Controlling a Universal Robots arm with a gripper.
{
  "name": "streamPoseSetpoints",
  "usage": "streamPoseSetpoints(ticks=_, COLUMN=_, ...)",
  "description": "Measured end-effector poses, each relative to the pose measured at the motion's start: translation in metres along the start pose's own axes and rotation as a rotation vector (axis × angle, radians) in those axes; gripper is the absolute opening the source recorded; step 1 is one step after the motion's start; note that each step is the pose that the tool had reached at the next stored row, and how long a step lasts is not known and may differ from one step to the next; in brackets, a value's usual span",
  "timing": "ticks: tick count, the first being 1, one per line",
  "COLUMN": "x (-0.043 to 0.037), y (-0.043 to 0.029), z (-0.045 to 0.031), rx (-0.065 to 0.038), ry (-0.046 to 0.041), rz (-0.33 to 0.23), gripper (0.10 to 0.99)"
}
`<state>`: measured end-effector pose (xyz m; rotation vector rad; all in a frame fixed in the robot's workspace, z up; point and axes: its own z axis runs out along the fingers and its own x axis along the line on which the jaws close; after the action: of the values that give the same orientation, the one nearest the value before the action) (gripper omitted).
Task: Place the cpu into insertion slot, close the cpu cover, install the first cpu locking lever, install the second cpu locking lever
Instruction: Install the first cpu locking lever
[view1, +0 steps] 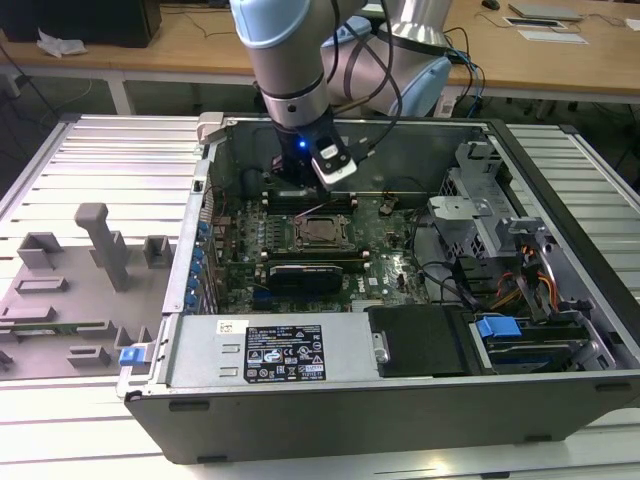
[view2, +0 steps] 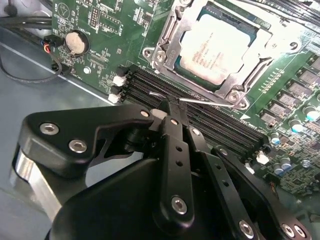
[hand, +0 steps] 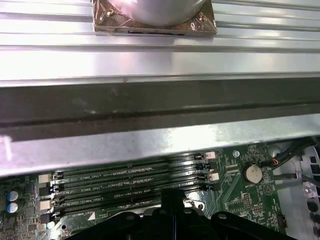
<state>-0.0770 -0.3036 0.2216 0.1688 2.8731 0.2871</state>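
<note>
Tool (view2: 169, 106) nearest, black fingers drawn together, tips touching one thin wire locking lever (view2: 210, 102); whether it is truly pinched can't be told. Four black memory slots (view2: 220, 125) run beneath the tips. Just beyond: one cpu (view2: 220, 47) seated in its socket, one cpu cover (view2: 170, 50) down around it.

Bright, even room light filled the exterior view, leaving the computer case (view1: 400, 150) interior shaded and a blue lamp (view1: 302, 146) glowing on the arm (view1: 285, 60). In the first wrist view, glare bleached the ribbed bench (hand: 160, 55). In the second wrist view, the black pincer (view2: 168, 107) loomed dark and sharp, the cpu (view2: 220, 47) crisp.
</note>
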Motion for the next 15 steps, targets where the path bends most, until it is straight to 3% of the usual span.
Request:
streamPoseSetpoints(ticks=8, x=0.0014, y=-0.0003, z=0.0055, rx=0.012, ry=-0.0156, rz=0.051, gripper=0.106)
streamPoseSetpoints(ticks=15, x=0.0023, y=0.005, z=0.0072, rx=0.017, ry=-0.0177, rz=0.056, gripper=0.106)
